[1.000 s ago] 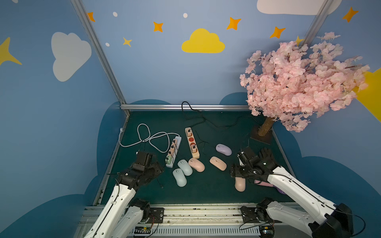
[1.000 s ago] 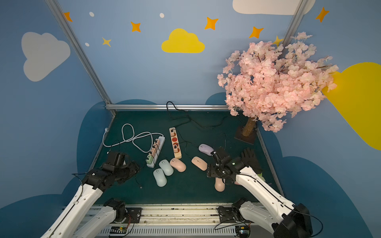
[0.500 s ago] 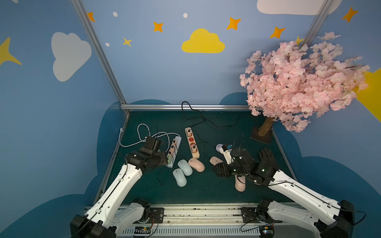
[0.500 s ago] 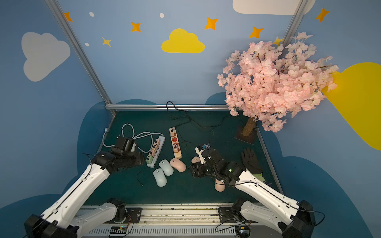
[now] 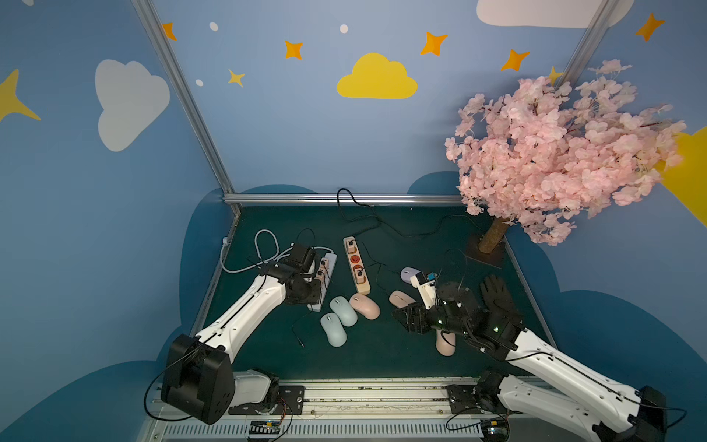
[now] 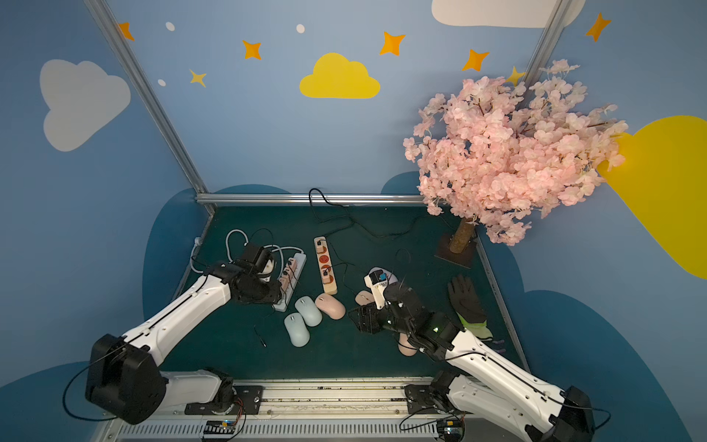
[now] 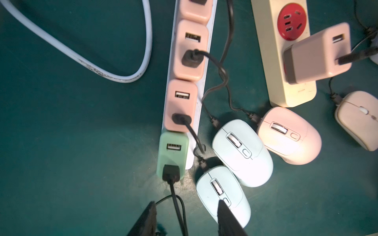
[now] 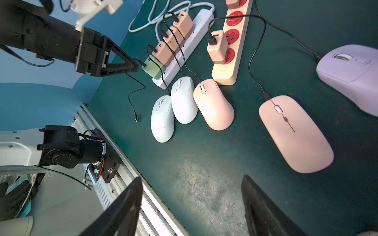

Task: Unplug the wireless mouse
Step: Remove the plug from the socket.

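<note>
Several wireless mice lie on the green mat: two pale blue ones (image 5: 333,329) (image 5: 343,310), a pink one (image 5: 364,306), a flat pink one (image 5: 399,298) and a lilac one (image 5: 408,273). Black cables run from them to chargers on a white power strip (image 5: 328,268) and a cream strip (image 5: 356,268). My left gripper (image 7: 186,202) is open at the white strip's near end. Its fingers stand on either side of the black cable from the green charger (image 7: 172,155). My right gripper (image 8: 192,177) hangs open over bare mat beside the flat pink mouse (image 8: 294,132).
The green charger's cable ends loose on the mat (image 8: 136,119). A sixth, pink mouse (image 5: 445,346) lies partly under my right arm. A black glove (image 5: 497,296) lies at the right, a pink blossom tree (image 5: 493,237) stands at the back right, and a white cable loop (image 5: 266,245) lies at the back left.
My left arm has reached forward from the near left edge to the white strip, its jaws narrowing. My right arm has swung left toward the flat pink mouse, its jaws narrowing slightly.
</note>
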`<control>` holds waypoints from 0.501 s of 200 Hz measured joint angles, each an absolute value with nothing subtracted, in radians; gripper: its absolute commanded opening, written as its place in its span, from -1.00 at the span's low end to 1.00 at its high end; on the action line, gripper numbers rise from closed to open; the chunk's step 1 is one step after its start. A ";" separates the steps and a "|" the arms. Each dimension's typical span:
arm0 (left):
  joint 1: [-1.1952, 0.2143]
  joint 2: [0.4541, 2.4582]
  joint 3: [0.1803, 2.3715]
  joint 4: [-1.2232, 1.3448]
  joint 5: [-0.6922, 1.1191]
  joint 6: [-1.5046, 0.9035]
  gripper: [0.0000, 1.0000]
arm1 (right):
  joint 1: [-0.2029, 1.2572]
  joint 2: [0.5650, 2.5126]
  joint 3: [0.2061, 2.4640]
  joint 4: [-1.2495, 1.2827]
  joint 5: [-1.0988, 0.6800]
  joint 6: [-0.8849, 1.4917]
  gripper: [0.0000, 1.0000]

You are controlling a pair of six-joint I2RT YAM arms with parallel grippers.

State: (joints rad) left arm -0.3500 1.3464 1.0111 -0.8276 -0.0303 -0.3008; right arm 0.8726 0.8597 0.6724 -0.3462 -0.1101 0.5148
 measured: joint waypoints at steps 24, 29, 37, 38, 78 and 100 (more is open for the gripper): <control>-0.348 1.404 1.038 -0.835 -0.045 -0.288 -0.19 | 0.873 0.831 0.649 -0.339 -0.099 0.513 0.49; -0.347 1.416 1.045 -0.838 -0.048 -0.287 -0.19 | 0.873 0.829 0.648 -0.340 -0.097 0.513 0.49; -0.344 1.437 1.054 -0.838 -0.052 -0.283 -0.20 | 0.873 0.826 0.646 -0.339 -0.095 0.511 0.49; -0.344 1.440 1.056 -0.838 -0.053 -0.283 -0.20 | 0.873 0.826 0.646 -0.339 -0.096 0.511 0.48; -0.333 1.513 1.073 -0.838 -0.067 -0.272 -0.23 | 0.873 0.823 0.644 -0.326 -0.095 0.504 0.48; -0.326 1.534 1.079 -0.838 -0.069 -0.269 -0.26 | 0.873 0.820 0.636 -0.315 -0.096 0.500 0.48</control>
